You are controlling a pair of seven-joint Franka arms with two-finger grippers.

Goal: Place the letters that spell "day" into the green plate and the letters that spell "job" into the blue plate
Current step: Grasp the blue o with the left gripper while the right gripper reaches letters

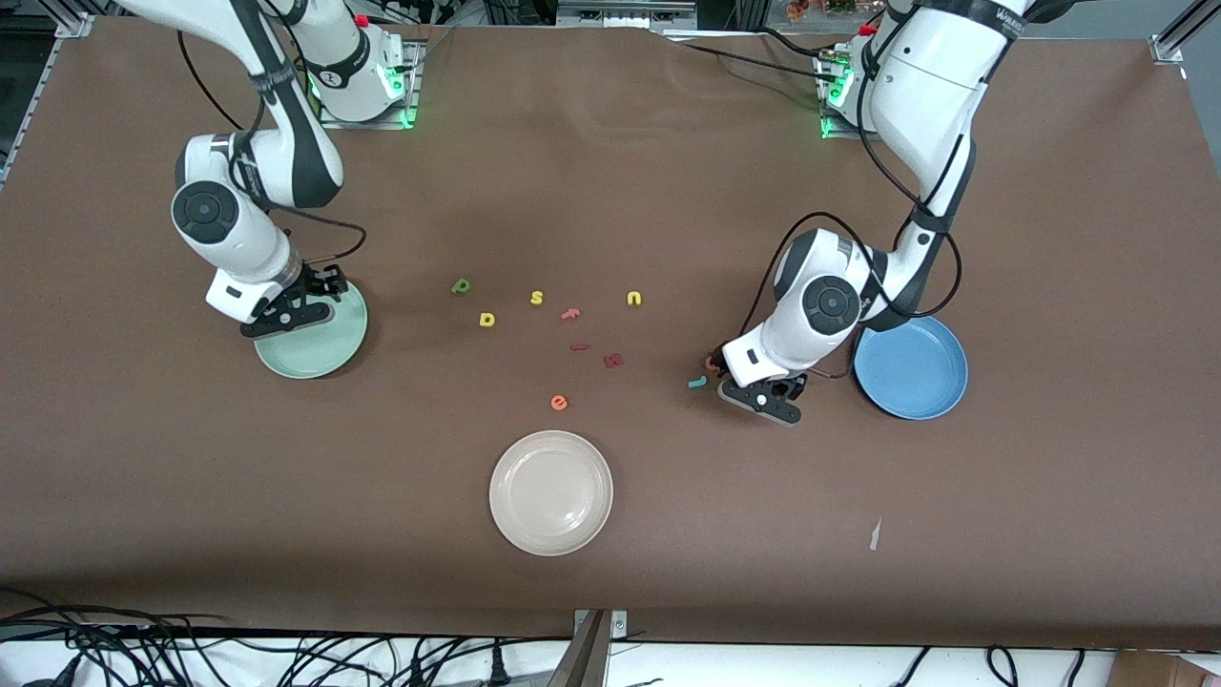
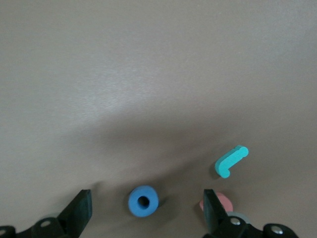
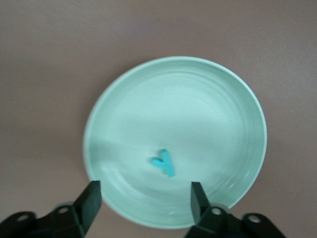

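Note:
The teal y (image 3: 164, 162) lies in the green plate (image 3: 198, 109), and my right gripper (image 3: 146, 198) hangs open just over it with nothing between its fingers. From the front, that gripper (image 1: 286, 317) covers part of the green plate (image 1: 320, 348). My left gripper (image 2: 147, 210) is low over the table and open, with the blue o (image 2: 143, 201) lying between its fingers. The teal j (image 2: 231, 161) and the pinkish b (image 2: 224, 202) lie just outside one finger. The olive d (image 1: 461, 285) and yellow a (image 1: 486, 320) lie mid-table. The blue plate (image 1: 911, 367) sits beside the left gripper (image 1: 768, 393).
A yellow s (image 1: 537, 298), pink f (image 1: 570, 313), yellow u (image 1: 634, 299), two dark red letters (image 1: 613, 361) and an orange e (image 1: 559, 403) are scattered mid-table. A cream-white plate (image 1: 550, 492) sits nearer the front camera.

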